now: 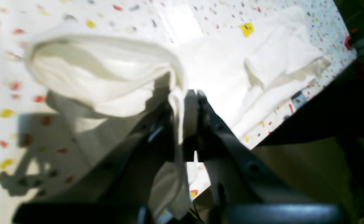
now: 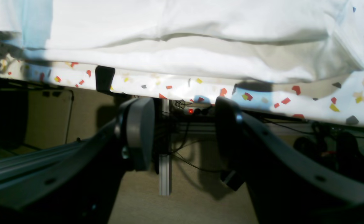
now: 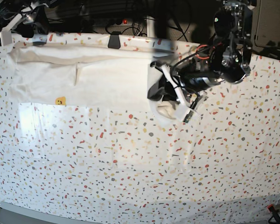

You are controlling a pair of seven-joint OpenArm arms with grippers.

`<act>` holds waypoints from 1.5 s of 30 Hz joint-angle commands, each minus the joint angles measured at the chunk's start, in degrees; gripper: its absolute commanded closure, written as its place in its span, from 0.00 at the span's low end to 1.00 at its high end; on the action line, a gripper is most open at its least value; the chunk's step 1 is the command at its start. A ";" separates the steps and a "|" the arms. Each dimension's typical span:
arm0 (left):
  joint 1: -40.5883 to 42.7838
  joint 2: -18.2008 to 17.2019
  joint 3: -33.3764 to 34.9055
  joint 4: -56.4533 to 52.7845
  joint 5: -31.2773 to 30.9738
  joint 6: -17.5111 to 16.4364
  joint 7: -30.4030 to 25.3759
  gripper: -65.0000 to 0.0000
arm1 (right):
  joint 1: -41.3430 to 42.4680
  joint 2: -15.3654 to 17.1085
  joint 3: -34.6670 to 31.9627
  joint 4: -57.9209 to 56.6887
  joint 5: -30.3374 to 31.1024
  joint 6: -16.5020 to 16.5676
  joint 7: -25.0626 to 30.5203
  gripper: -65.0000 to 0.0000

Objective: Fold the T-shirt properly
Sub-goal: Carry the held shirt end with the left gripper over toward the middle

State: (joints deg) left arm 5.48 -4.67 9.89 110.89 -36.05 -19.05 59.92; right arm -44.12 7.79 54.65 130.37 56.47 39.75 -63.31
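Observation:
The white T-shirt (image 3: 93, 74) lies spread along the table's far edge, plain side up. My left gripper (image 1: 190, 96) is shut on a bunched fold at the shirt's right end (image 3: 165, 108), and the cloth rises from the table in a loose loop (image 1: 101, 71). In the base view this gripper (image 3: 157, 92) hangs over that end. My right gripper (image 2: 185, 124) stands open with nothing between its fingers, just off the table's far edge and above it, facing the shirt's edge (image 2: 182, 59).
The speckled table cover (image 3: 130, 163) spreads wide toward the near side. A black clamp (image 2: 104, 79) grips the far table edge, and another clamp (image 3: 113, 41) shows in the base view. A yellow smiley patch (image 3: 60, 100) sits by the shirt's near left edge. Cables hang behind the table.

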 commanded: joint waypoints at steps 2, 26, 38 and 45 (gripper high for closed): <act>-0.70 0.20 1.86 -1.42 -1.22 -0.22 -1.25 1.00 | -0.48 0.50 0.28 0.90 1.22 0.25 0.87 0.52; -4.87 3.61 9.33 -10.54 5.42 1.95 -6.56 1.00 | -0.48 0.50 0.28 0.90 1.25 0.25 0.85 0.52; -4.68 7.52 12.07 -10.54 5.81 1.92 -4.76 1.00 | 2.38 0.48 0.28 0.90 1.25 0.25 -0.61 0.52; -4.68 7.52 12.76 -10.54 9.05 1.99 -6.99 1.00 | 2.49 0.46 0.28 0.90 1.25 0.25 -0.90 0.52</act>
State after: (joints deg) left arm 1.74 2.20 22.59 99.48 -26.15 -16.67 54.15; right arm -41.15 7.77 54.65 130.37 56.64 39.75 -64.86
